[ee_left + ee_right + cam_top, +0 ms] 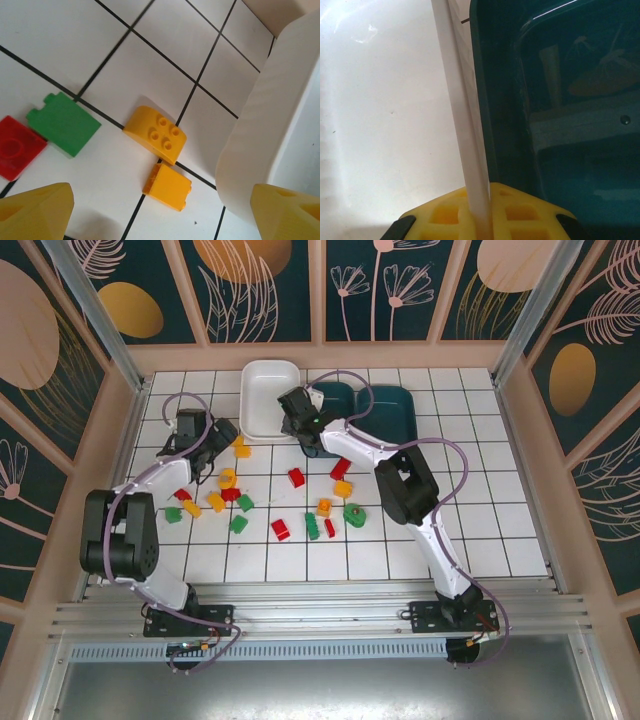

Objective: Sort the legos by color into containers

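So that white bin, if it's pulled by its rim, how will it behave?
The white bin looks empty and shallow, so probably light and apt to slide on the smooth tiled table. Its wall looks thin in the right wrist view, so the rim may flex a little. Wide and low, it seems unlikely to tip.

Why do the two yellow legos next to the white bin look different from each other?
In the left wrist view, the upper yellow lego has a curved edge and four studs showing; the lower yellow lego shows a plain face, with two studs sticking out at its right edge. The upper one looks bigger and lighter; the lower one is more orange. Both lie side by side on the tiled table by the white bin.
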You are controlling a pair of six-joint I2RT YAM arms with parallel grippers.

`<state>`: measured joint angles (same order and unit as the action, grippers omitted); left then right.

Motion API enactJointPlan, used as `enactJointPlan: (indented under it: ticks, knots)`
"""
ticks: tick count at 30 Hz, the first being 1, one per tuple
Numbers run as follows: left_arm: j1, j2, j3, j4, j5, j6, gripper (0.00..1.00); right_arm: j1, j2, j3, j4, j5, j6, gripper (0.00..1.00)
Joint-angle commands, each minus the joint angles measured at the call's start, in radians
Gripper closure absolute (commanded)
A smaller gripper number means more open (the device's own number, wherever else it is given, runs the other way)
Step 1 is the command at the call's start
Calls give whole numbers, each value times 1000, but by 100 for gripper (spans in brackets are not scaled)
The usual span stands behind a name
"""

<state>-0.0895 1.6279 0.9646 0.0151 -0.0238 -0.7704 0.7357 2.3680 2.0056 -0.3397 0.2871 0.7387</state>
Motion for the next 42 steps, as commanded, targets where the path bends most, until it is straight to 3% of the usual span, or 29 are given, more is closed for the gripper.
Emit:
enactJointPlan:
  ticks: [1, 9, 21, 31, 38, 42]
  knots:
    - [5, 62, 70, 30, 76, 32, 9, -9, 24, 30, -47, 18, 9, 97]
    - [5, 209, 151, 65, 215, 63, 15, -7, 51, 84, -53, -7, 18, 89]
    - [5, 239, 197, 28, 188, 75, 16, -5, 69, 162, -76, -53, -9, 72]
    - [4, 269, 285, -7, 182, 150, 16, -23, -81, 104, -89, -25, -165, 63]
    - [5, 401, 490, -112, 145, 319, 20, -181, -302, -193, -67, -155, -390, 55]
    - [5, 478, 567, -141, 170, 371, 27, -377, -437, -436, -6, -261, -460, 50]
